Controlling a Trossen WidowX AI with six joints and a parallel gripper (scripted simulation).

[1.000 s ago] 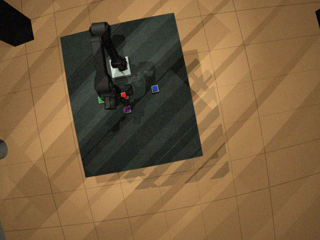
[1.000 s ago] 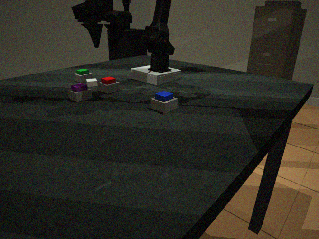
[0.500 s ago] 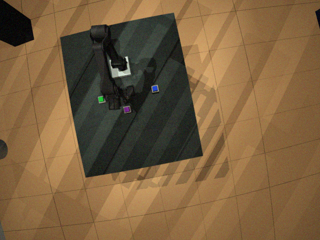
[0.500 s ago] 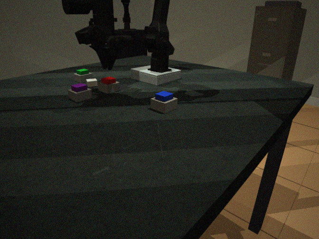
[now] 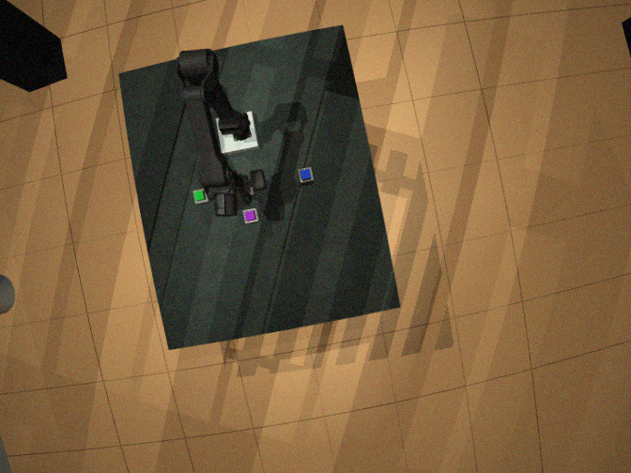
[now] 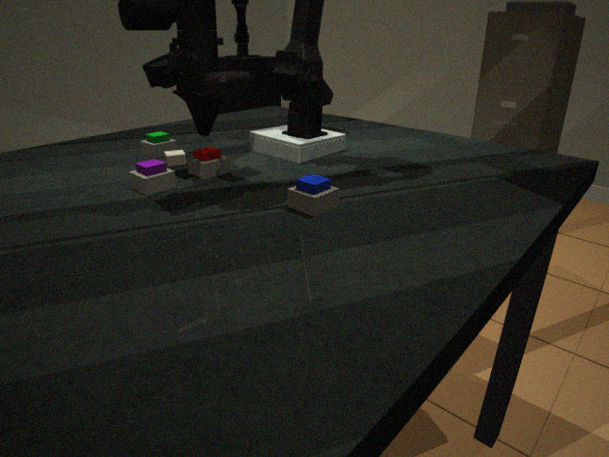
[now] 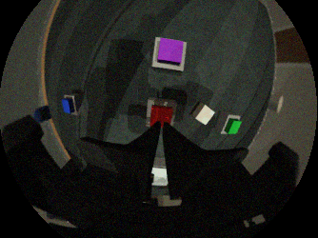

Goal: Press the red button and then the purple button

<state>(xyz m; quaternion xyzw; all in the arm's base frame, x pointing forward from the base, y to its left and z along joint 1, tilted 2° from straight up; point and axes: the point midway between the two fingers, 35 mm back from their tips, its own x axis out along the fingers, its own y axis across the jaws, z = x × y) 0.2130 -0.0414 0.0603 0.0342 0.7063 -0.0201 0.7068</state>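
A dark counter [image 6: 355, 284] fills most of the room in front of me, standing on a tan tiled floor [image 6: 574, 294], with a tall filing cabinet [image 6: 527, 75] against the far wall. On a white base plate [image 6: 296, 144] at the back of the counter stands the black arm [image 6: 304, 50], folded over so that its wrist points straight down. The end effector [image 6: 204, 126] hangs in the air above the cluster of buttons, its fingers brought together to a single point with nothing between them.

From the wrist view that point sits right over the red button [image 7: 162, 114], which shows just beyond the closed tips; there is plain air between tip and cap in the exterior view. The red button [image 6: 207, 153] is on its pale housing near the middle of the group. The purple button [image 6: 150, 167] is in front of it, nearer me, the green button [image 6: 157, 136] behind to the left, and the blue button [image 6: 313, 184] well apart to the right. A small cream block [image 6: 175, 157] lies between green and red.
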